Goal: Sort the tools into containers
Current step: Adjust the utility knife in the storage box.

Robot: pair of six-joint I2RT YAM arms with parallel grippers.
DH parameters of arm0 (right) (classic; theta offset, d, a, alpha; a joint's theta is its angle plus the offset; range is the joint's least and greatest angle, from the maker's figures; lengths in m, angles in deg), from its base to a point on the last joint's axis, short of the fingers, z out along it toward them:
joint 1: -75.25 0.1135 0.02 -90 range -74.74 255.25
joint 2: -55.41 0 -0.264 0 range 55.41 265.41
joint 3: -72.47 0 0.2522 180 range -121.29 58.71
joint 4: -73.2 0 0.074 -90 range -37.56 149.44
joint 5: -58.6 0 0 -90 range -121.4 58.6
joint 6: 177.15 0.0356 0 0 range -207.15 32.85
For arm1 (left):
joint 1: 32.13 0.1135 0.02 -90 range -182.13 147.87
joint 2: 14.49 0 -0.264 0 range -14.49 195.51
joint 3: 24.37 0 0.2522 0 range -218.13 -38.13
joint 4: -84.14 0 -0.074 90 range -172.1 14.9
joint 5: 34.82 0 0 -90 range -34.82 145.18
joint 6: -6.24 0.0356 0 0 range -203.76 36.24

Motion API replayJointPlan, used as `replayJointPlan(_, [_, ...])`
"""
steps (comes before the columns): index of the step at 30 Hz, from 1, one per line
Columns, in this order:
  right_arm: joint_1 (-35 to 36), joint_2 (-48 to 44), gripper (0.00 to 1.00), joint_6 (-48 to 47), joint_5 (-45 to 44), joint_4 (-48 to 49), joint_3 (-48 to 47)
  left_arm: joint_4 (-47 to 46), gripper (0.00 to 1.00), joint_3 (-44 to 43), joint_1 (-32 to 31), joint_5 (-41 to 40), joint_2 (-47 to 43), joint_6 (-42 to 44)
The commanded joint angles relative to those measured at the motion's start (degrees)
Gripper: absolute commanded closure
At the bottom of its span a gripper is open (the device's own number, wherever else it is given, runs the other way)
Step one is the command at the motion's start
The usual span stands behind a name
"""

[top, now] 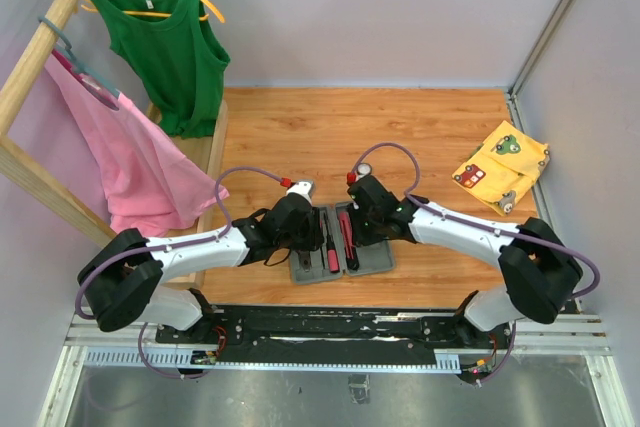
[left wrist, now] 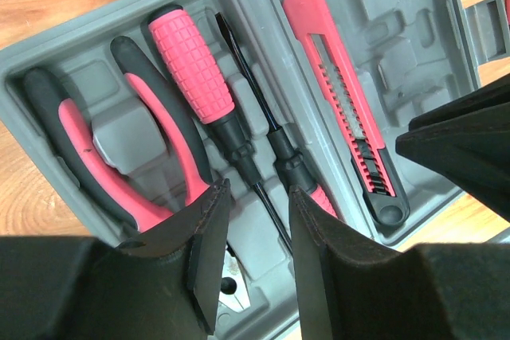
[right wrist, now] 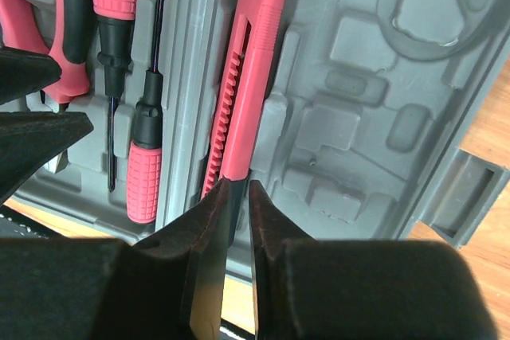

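1. Grey walls close in a wooden worktop [top: 330, 127]. A wooden rack [top: 45, 42] at 9 o'clock carries a green vest [top: 170, 47] and a pink garment [top: 130, 167], and a yellow patterned cloth [top: 500, 167] lies at 3 o'clock.
2. At 6 o'clock, just ahead of the arm bases, the grey tool case [top: 378, 262] lies open and flat, with both arms bent over it.
3. Already seated in its moulded slots are the pliers [left wrist: 163, 121], a thick pink-handled screwdriver [left wrist: 191, 65] and a slim screwdriver [right wrist: 144, 173] lying head to tail beside it. In the other half is the snap-off cutter [left wrist: 339, 101].
4. The left gripper [left wrist: 259, 228] hangs over the screwdriver shafts with its fingers spread partway, pinching nothing.
5. The right gripper [right wrist: 237, 220] sits over the cutter's black end, its fingers drawn almost together with only a thin slit between. I judge it holds nothing, since the cutter lies whole in its slot.
6. Still to do: several slots in the cutter's half stand bare, among them a round recess [right wrist: 426, 1]. A small round disc [top: 366, 168] appears at 12 o'clock from the case, but is a fitting on the right arm. By my reckoning the sorting is well past halfway.
7. No brand, label or writing is readable on the case, the tools or the cloth.
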Motion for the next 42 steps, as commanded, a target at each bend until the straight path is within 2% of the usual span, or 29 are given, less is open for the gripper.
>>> replayJointPlan(1, [-0.9, 2.3, 0.84, -0.8, 1.3, 1.2, -2.4, -1.1, 0.6, 0.5, -0.6, 0.0, 0.4, 0.2])
replayJointPlan(15, [-0.9, 5.8, 0.86, -0.4, 1.4, 2.1, -2.9, -1.5, 0.61, 0.6, -0.6, 0.2, 0.7, 0.5])
replayJointPlan(32, [1.0, 11.1, 0.99, 0.8, 0.3, -7.2, -3.7, -1.5, 0.61, -0.5, -0.6, 0.6, 2.3, 1.0])
replayJointPlan(42, [2.7, 17.8, 0.99, 1.4, -1.9, -8.9, -2.0, -1.9, 0.62, -0.5, -0.6, 0.7, 3.3, 1.0])
